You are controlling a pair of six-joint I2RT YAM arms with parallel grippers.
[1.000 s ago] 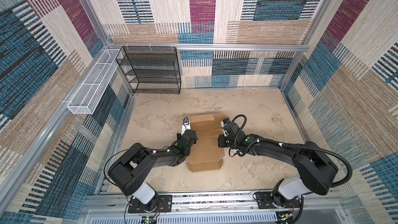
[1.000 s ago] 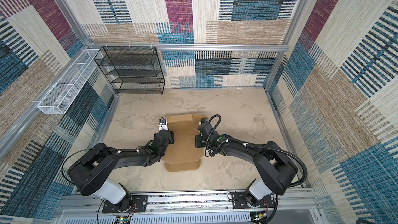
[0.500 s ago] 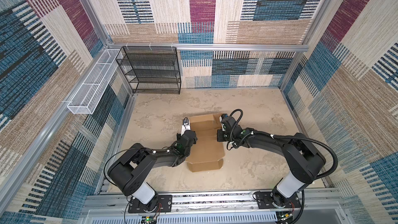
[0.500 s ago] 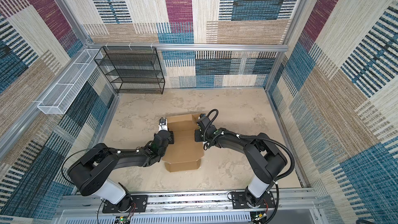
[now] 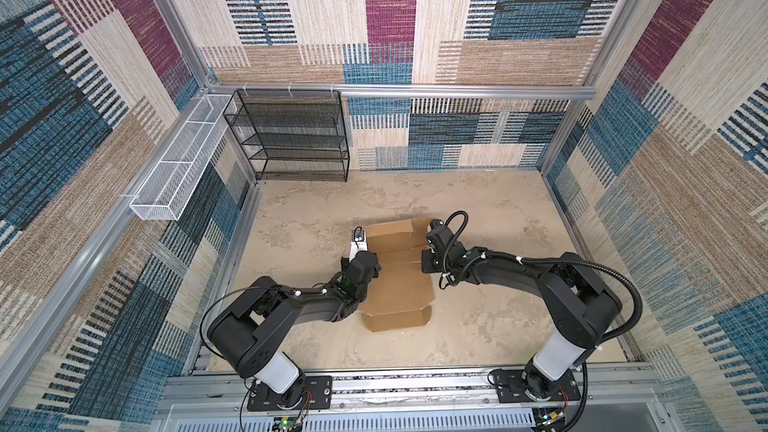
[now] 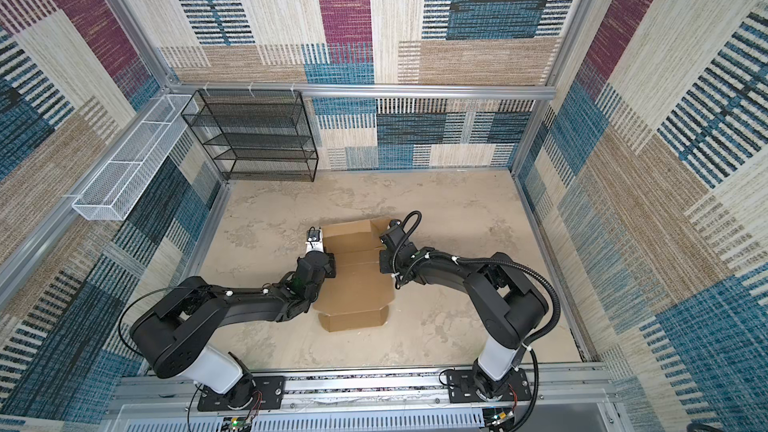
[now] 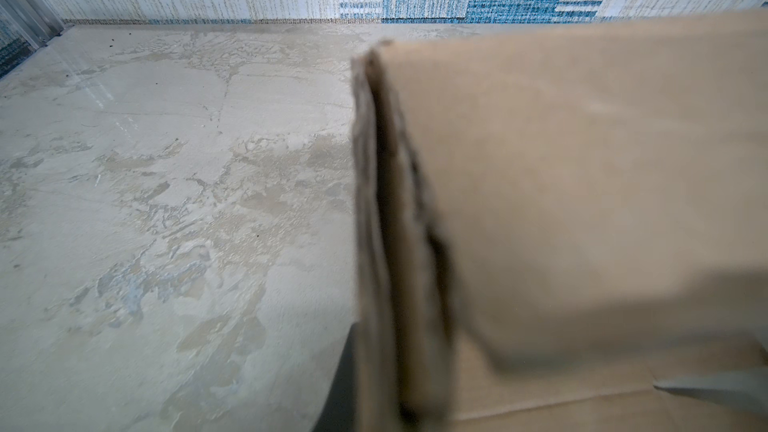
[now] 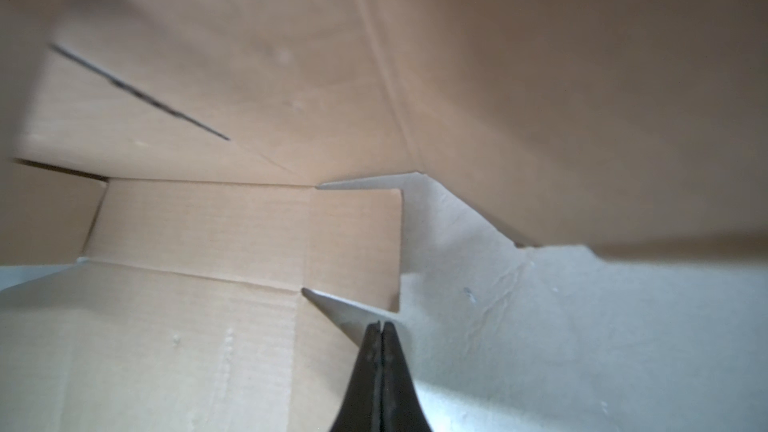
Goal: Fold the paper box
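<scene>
The paper box (image 5: 399,284) (image 6: 353,288) is brown cardboard lying mid-table, its base flat, its far panel tilted up and a short flap folded at the near end. My left gripper (image 5: 362,249) (image 6: 318,248) sits at the box's left edge, shut on the raised side flap. In the left wrist view that flap's doubled edge (image 7: 386,201) covers the jaws, and one dark finger (image 7: 338,388) shows beside it. My right gripper (image 8: 380,324) (image 5: 432,229) is shut and empty, low over the table at the box's right edge, by a slit between flaps (image 8: 353,243).
A black wire shelf (image 5: 295,135) stands against the back wall at the left. A white mesh basket (image 5: 178,164) hangs on the left wall. Patterned walls and aluminium rails enclose the stone-look table (image 5: 498,222).
My right gripper has slid along the box's right edge toward the back wall. The left gripper and the box have stayed where they were.
</scene>
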